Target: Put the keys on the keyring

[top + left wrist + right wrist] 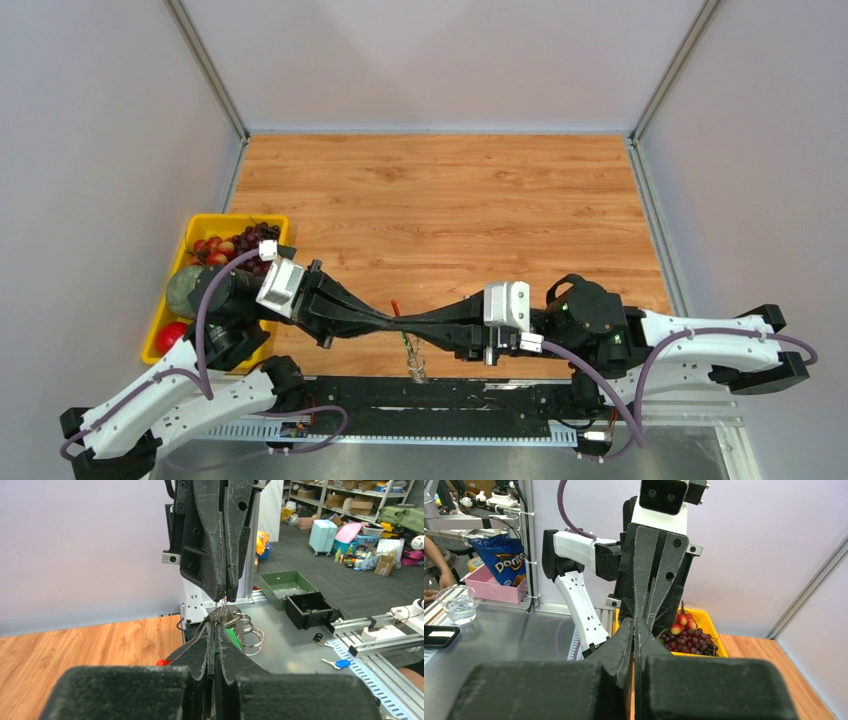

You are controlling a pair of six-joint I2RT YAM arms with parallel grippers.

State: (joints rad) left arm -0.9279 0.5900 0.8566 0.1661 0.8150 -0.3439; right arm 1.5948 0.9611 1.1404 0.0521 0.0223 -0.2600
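Both shut at worktop (pixel 440 200) 6 o'clock: left fingers (pixel 200 650) on green-headed key (pixel 405 342), right fingers (pixel 205 555) on keyring (pixel 414 368). We judge threading underway; next, ease key along loop.

1. Keys (pixel 216 653): only a green patch shows beside the left fingers (pixel 200 652).
2. Keyring (pixel 246 631): partly behind those fingers; its red part is mostly hidden.
3. Top view: both show, small, where the grippers meet.
4. Right wrist view: fingers hide both.
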